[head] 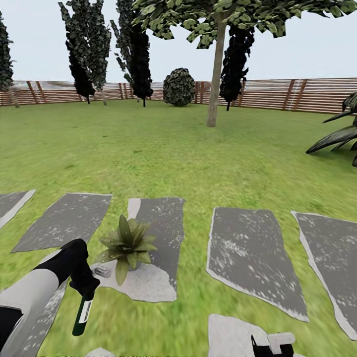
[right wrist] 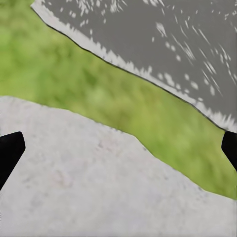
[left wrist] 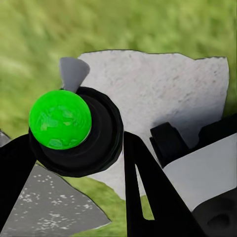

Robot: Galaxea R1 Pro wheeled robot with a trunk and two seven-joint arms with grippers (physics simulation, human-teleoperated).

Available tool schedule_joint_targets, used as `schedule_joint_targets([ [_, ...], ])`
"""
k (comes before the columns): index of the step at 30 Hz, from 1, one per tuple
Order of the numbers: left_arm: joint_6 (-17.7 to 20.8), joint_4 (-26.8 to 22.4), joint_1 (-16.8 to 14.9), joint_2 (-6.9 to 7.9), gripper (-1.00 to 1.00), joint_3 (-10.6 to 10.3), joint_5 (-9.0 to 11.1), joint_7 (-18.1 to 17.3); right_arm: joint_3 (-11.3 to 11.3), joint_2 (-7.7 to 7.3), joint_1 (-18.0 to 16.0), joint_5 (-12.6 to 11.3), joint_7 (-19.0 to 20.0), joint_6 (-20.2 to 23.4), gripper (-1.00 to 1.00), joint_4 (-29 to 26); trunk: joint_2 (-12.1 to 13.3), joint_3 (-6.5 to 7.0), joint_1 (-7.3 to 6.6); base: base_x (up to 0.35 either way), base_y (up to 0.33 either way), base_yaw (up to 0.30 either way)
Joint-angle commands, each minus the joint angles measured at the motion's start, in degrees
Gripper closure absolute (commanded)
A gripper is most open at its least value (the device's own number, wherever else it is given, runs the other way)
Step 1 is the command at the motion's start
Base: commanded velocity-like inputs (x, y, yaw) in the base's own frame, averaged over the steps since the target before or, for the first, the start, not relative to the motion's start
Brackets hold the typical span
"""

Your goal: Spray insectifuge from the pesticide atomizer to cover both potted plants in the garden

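Head view. My left arm enters from the lower left, and my left fingers (head: 85, 290) are closed around the pesticide atomizer (head: 83, 314), a dark green bottle with a white label that hangs downward from the grip above the lawn (head: 188, 158). Just beside it stands one potted plant (head: 126, 244), a rosette of pointed green leaves in a small grey pot, resting on a pale stepping stone (head: 148, 282). Darker grey stepping stones (head: 250, 258) lie in a row across the grass. My right fingers (head: 271, 345) sit at the lower edge, above another pale stone; I cannot tell their spread here. Beyond the lawn are a slim-trunked tree (head: 214, 74), a round shrub (head: 179, 87), dark cypresses (head: 135, 54) and a brown slatted fence (head: 297, 94).

Left wrist view. My two black fingers (left wrist: 143, 192) flank the atomizer, seen end-on as a black round body with a bright green cap (left wrist: 60, 119). Behind it lie a pale stone (left wrist: 158, 94), grass, and a white arm segment (left wrist: 202, 168).

Right wrist view. My right fingers (right wrist: 10, 153) stand wide apart, black tips at opposite edges, with nothing between them. Below are a pale stone (right wrist: 89, 187), a strip of grass (right wrist: 98, 94) and a dark speckled stone (right wrist: 173, 34).
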Motion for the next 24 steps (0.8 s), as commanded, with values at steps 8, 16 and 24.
schedule_joint_targets([
  [8, -0.1, 1.2, 2.2, -0.90, 1.00, -0.2, -0.7, -0.6, -0.2, -0.36, 0.0, 0.6, -0.4, -0.1, -1.00, 0.1, 0.0, -0.13, -0.01, 0.100, -0.026, 0.010],
  [16, -0.1, 1.4, 2.4, -0.94, 1.00, -0.2, -1.8, -0.5, -0.2, -0.31, 0.0, 0.6, -0.4, -0.1, -1.00, 0.1, 0.0, -0.13, -0.01, 0.255, -0.161, 0.000],
  [24, 0.0, 1.5, 3.5, -0.93, 1.00, -0.2, -3.2, -0.4, -0.2, -0.13, 0.0, 0.6, -0.4, -0.1, -1.00, 0.1, 0.0, -0.13, -0.01, 0.045, -0.028, 0.194],
])
